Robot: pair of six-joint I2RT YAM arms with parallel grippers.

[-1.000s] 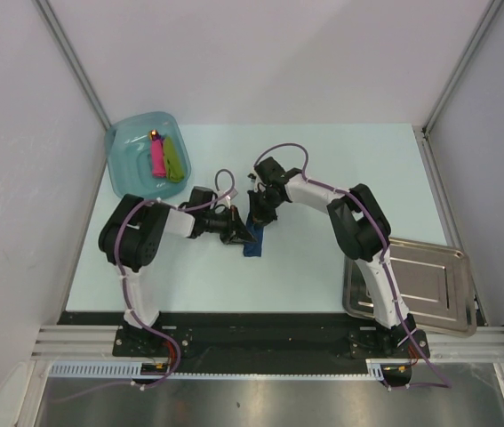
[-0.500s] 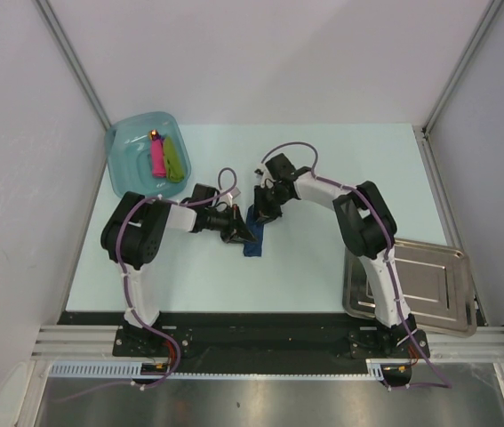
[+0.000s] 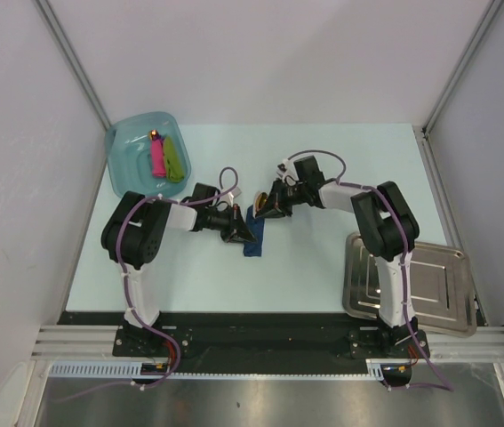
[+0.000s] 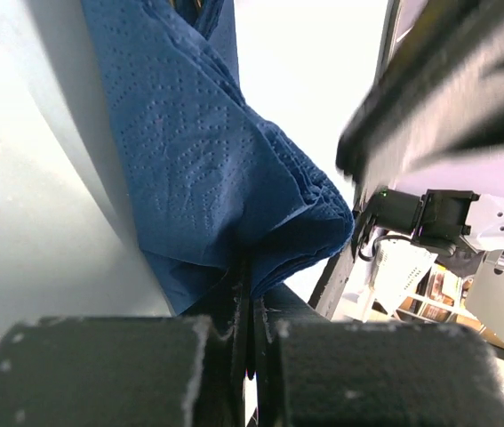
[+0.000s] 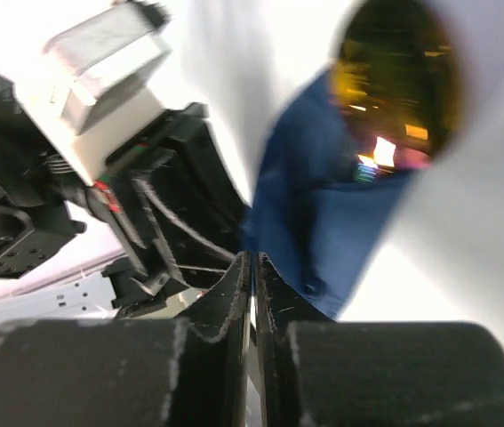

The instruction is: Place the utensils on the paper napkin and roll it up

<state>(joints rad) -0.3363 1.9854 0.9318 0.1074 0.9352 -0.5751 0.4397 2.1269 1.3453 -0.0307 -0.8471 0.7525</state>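
Top external view shows the paper napkin (image 3: 253,240) as a bunched dark-blue bundle in the middle of the bench (image 3: 323,160), between the two arms. Its long axis runs near to far, the far end leaning slightly right, and a golden bowl of the utensils (image 3: 259,199) pokes out of that far end. The left end effector (image 3: 244,234) is clamped on the napkin's left side, folds pinched in its jaws. The right end effector (image 3: 265,212) has its jaws together at the far edge; whether paper is caught there I cannot tell. Risks, in my judgement: the loose wrap springs open if the clamp lets go, the utensils slide out of the open end, or opposed pulls tear the thin paper.
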